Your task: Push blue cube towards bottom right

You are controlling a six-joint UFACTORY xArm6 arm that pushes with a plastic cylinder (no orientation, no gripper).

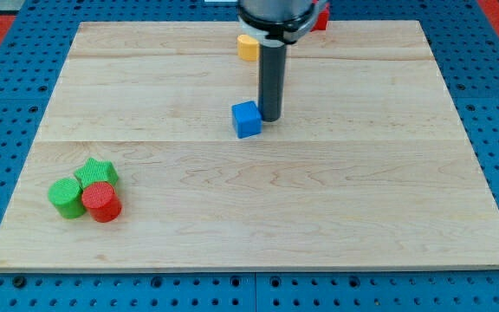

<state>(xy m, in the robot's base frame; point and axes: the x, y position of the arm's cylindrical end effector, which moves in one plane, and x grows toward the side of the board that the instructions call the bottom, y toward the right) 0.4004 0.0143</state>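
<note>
Touching blue cube (246, 119) on its right: my tip (269, 118) | jaws: none, nothing held | writing: none legible

blue cube (246, 120): on the bench (319, 217), just above the middle.
my tip (269, 118): right beside the cube, on the view's right.
yellow block (247, 47): near the view's top, above the cube.
green star (96, 172), green cylinder (65, 197), red cylinder (102, 202): bunched together at the view's bottom left.
</note>
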